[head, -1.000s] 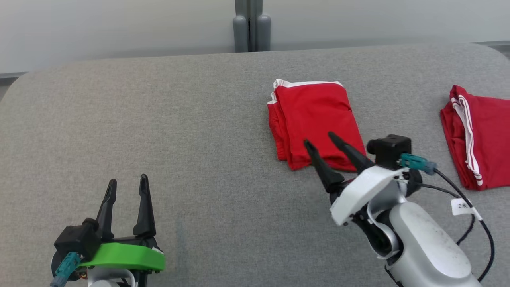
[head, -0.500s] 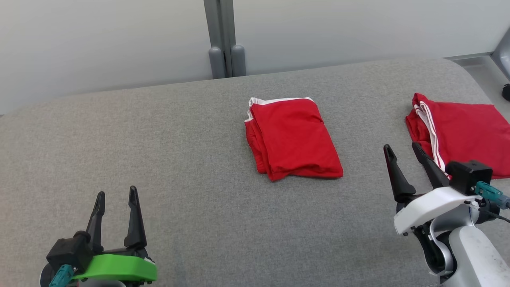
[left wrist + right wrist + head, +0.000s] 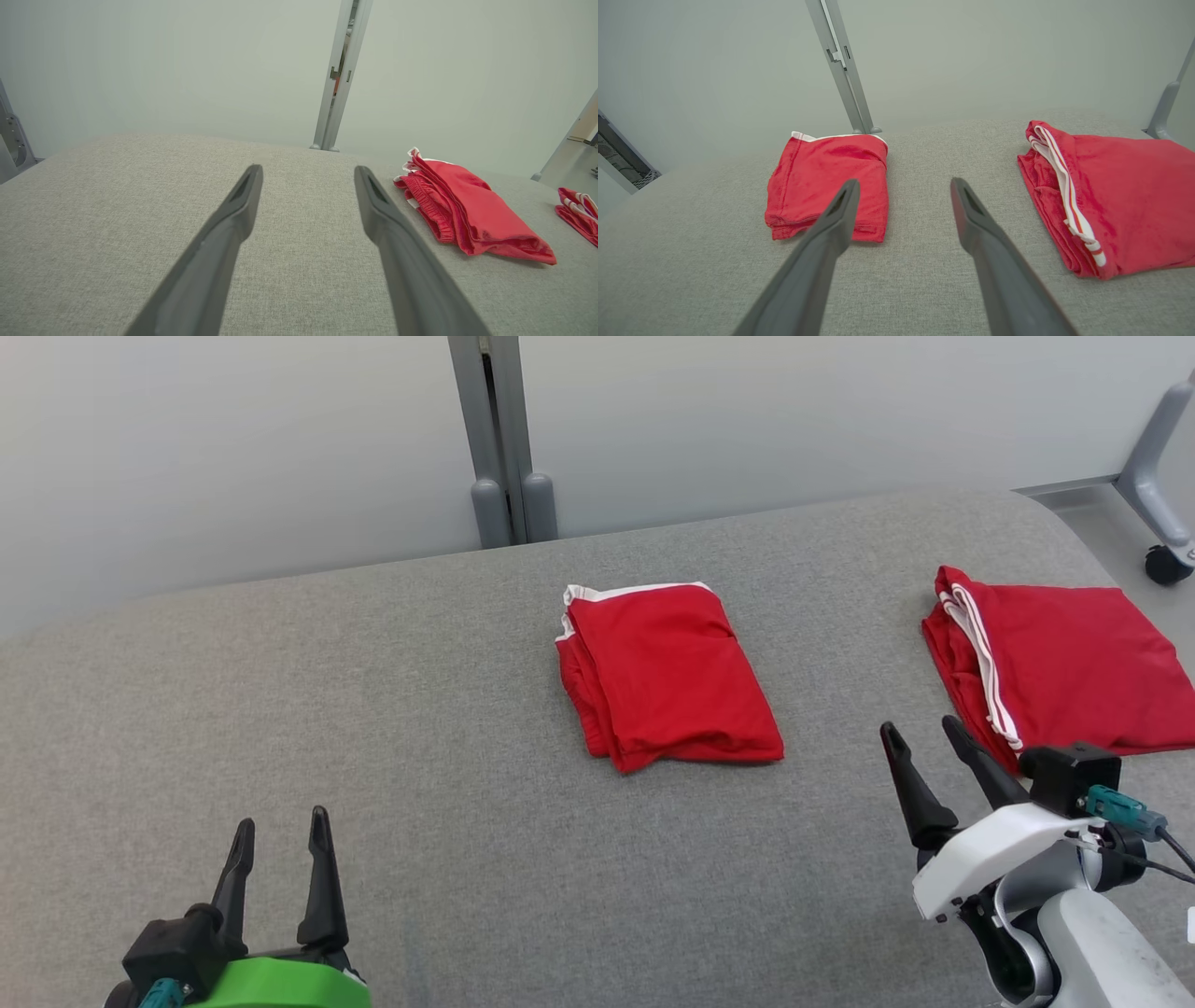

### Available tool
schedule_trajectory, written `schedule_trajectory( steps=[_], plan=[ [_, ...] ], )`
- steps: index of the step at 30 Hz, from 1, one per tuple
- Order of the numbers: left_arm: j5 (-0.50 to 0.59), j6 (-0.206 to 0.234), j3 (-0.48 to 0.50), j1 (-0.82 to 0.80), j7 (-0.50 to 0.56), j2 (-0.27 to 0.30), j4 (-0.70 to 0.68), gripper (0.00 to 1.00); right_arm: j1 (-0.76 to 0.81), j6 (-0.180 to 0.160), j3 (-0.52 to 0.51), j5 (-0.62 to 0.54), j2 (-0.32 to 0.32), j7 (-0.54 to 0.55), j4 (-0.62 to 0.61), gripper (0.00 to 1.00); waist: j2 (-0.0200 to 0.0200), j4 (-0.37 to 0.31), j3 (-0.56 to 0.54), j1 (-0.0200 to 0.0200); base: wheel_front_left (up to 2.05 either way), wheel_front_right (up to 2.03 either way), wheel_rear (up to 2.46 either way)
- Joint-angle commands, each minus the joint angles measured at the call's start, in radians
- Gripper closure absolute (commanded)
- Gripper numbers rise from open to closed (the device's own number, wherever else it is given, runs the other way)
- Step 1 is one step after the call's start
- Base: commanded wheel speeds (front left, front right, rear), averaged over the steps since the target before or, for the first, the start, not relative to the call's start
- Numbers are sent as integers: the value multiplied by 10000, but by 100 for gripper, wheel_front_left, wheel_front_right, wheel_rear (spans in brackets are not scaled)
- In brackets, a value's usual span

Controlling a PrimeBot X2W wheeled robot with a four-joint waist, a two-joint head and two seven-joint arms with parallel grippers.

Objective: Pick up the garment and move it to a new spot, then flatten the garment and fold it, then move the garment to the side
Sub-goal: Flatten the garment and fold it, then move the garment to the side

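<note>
We find both claws wide open and empty above the grey pad (image 3: 373, 728), a woven, lightly flecked cloth surface with rounded far corners. The folded red garment (image 3: 665, 677) lies flat on it, ahead of the right claw (image 3: 919, 724) and off to its left, well apart from the fingertips. From the left claw (image 3: 282, 818) it sits ahead and to the right, also well apart. A second red garment (image 3: 1055, 658) lies just ahead and to the right of the right claw.

The head view alone gives us the wrists: a glossy green collar (image 3: 280, 985) behind the left claw, and a white shell and a teal plug (image 3: 1116, 805) behind the right one. Beyond the pad's far right corner it also shows a black caster (image 3: 1167, 563).

The left wrist view looks at the folded garment from low and side-on (an angle that shows its thickness). We see several stacked layers there, a gathered, ribbed elastic edge and a little white trim at the far end.

The right wrist view shows a stitched hem along the garment's near edge and its soft, matte knit. The second garment carries white stripes with a thin red line between them, and bare pad separates it from the right finger.

A grey metal post (image 3: 495, 429) rises behind the pad, ahead of both claws. The fingers are long, dark, tapering blades.
</note>
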Motion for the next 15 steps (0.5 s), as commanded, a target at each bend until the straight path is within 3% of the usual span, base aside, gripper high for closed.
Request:
schedule_trajectory(
  steps=[1,15],
  plan=[
    [40,-40,31,156,-23,32,4,0,-138,-2,56,64,-71,-96,46,0,-1,23,-28,0,0,0,0],
    [41,-13,2,162,-23,32,68,0,-221,-2,53,179,-57,-274,293,0,-1,161,42,0,0,0,0]
  ],
)
